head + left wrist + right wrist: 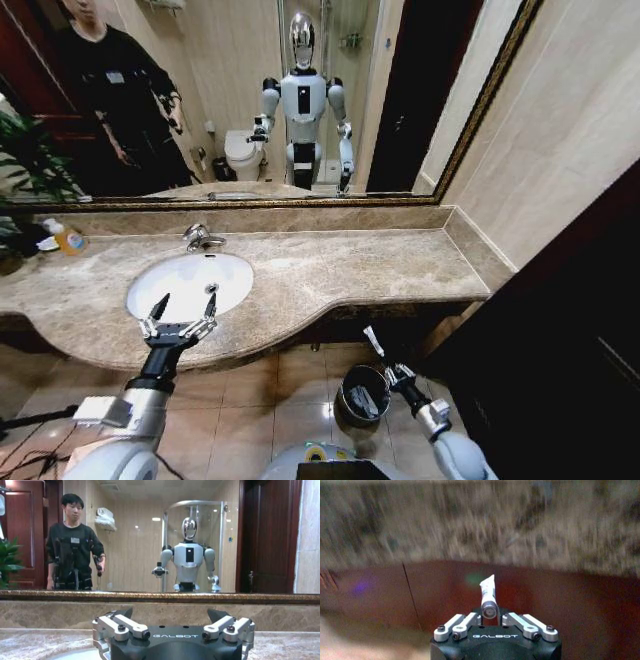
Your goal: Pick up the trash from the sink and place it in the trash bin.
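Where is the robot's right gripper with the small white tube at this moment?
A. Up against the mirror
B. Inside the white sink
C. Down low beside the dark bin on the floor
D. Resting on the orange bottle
C: the right gripper sits below the countertop's edge, shut on a small white tube, right next to the dark bin on the tiled floor, while the left gripper hangs open by the sink.

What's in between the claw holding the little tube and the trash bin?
Nothing: in the head view the right gripper holds a white tube beside the trash bin.
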Robot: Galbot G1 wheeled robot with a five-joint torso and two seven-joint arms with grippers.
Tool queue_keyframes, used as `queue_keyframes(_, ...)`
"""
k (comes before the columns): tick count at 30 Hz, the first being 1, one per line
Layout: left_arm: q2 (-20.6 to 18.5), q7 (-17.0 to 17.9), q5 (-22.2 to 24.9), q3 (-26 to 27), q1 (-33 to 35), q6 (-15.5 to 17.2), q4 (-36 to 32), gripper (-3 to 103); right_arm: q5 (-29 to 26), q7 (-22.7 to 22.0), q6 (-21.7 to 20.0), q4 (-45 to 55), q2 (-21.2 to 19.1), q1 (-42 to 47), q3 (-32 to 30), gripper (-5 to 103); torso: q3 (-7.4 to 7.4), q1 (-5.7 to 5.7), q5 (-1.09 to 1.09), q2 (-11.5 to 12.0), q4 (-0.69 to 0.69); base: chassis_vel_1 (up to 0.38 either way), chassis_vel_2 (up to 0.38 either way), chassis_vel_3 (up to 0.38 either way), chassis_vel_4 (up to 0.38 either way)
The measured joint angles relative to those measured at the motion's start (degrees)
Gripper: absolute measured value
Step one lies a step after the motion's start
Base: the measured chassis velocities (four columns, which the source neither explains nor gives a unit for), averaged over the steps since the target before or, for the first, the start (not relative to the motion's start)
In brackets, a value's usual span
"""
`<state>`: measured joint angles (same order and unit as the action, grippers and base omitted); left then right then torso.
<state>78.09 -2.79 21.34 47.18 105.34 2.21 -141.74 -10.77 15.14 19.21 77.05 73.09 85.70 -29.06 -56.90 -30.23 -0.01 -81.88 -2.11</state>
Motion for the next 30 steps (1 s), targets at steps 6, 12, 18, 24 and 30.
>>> queue_keyframes(6, 0.0, 0.0, 0.0, 0.0, 0.0, 0.0, 0.0, 100, 3.2, -4.2, 2.7, -11.7, 2.3, -4.2, 1.9, 16, 0.0, 0.0, 0.01, 0.0, 0.0, 0.0, 0.0, 0.0, 0.0)
queue_keyframes(12, 0.0, 0.0, 0.0, 0.0, 0.0, 0.0, 0.0, 100, 5.1, -6.5, 4.4, -18.5, 3.7, -6.1, 3.3, 16, 0.0, 0.0, 0.01, 0.0, 0.0, 0.0, 0.0, 0.0, 0.0)
queue_keyframes(18, 0.0, 0.0, 0.0, 0.0, 0.0, 0.0, 0.0, 100, 6.7, -7.6, 4.8, -20.2, 5.2, -6.5, 3.6, 21, 0.0, 0.0, 0.0, 0.0, 0.01, 0.0, 0.0, 0.0, 0.0)
queue_keyframes(24, 0.0, 0.0, 0.0, 0.0, 0.0, 0.0, 0.0, 100, 7.3, -8.1, 4.7, -20.0, 6.6, -6.9, 3.8, 37, 0.0, 0.0, 0.01, 0.0, 0.0, 0.0, 0.0, 0.0, 0.0)
queue_keyframes(30, 0.0, 0.0, 0.0, 0.0, 0.0, 0.0, 0.0, 100, 7.7, -8.6, 4.7, -20.1, 7.2, -7.2, 4.0, 65, 0.0, 0.0, 0.01, 0.0, 0.0, 0.0, 0.0, 0.0, 0.0)
